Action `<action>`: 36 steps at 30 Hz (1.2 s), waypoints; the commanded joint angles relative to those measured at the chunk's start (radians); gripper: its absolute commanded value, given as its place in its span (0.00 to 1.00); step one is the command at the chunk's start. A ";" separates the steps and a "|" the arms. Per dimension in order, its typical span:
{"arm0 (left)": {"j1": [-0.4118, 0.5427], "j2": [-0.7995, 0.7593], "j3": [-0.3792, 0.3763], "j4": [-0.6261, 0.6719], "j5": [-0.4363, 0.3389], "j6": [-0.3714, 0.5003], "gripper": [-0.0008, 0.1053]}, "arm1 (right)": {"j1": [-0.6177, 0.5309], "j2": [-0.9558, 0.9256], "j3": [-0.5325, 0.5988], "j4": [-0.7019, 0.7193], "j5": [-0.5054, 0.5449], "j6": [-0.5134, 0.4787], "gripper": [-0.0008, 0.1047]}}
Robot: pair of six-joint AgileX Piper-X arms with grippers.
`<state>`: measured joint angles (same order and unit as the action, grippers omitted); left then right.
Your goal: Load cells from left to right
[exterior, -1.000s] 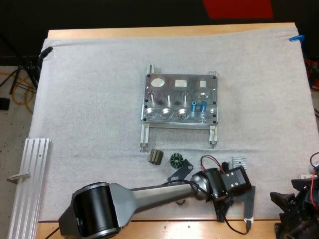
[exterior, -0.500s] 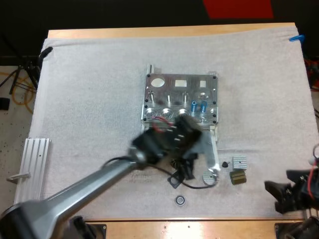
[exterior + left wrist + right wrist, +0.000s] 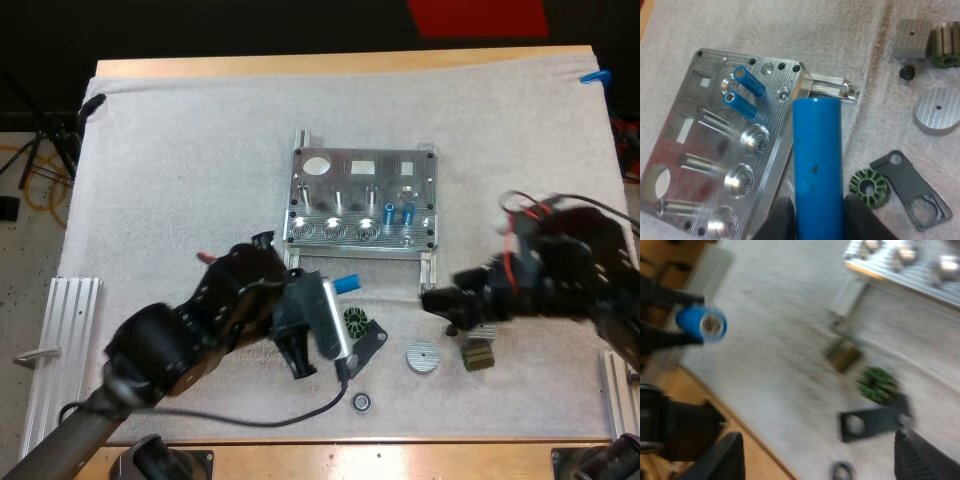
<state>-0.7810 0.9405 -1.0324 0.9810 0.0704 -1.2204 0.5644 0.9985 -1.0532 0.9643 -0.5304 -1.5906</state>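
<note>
The metal fixture [image 3: 362,200] lies mid-mat with two blue cells [image 3: 399,212] standing in its right-hand sockets. My left gripper [image 3: 325,300] hovers just in front of the fixture's left rail, shut on a third blue cell [image 3: 347,284]. In the left wrist view that cell [image 3: 817,165] is pinched between my fingers [image 3: 781,220], above the fixture's [image 3: 715,145] front edge, with the two loaded cells [image 3: 744,92] beyond. My right gripper [image 3: 440,300] is at the right rail's foot, with its fingers [image 3: 725,460] standing wide apart and nothing between them.
A green ring [image 3: 355,322], black bracket [image 3: 372,342], small bearing [image 3: 361,402], silver disc [image 3: 422,356] and olive ribbed part [image 3: 477,357] lie in front of the fixture. An aluminium rail [image 3: 60,340] lies at the mat's left edge.
My left arm swung from the front right, across the fixture's front, back to the left with the blue cell. My right arm came in from the lower right corner toward the fixture.
</note>
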 commanded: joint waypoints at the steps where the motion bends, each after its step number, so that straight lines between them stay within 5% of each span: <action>1: 0.000 -0.018 0.000 0.018 0.001 -0.001 0.01 | -0.002 0.025 -0.001 -0.054 -0.075 0.005 0.59; 14: 0.000 -0.039 0.000 0.053 0.011 -0.001 0.01 | 0.025 0.215 -0.001 -0.361 -0.411 0.151 0.59; 28: 0.000 -0.036 0.000 0.038 0.015 -0.001 0.01 | 0.150 0.284 -0.001 -0.479 -0.441 0.204 0.59; 30: 0.000 -0.036 0.000 0.038 0.015 -0.001 0.01 | 0.150 0.284 -0.001 -0.491 -0.438 0.212 0.56; 36: 0.000 -0.036 0.000 0.038 0.016 0.001 0.01 | 0.150 0.284 -0.001 -0.489 -0.439 0.219 0.09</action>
<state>-0.7810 0.9072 -1.0324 1.0311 0.0827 -1.2195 0.7115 1.2896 -1.0532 0.4909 -0.9396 -1.3680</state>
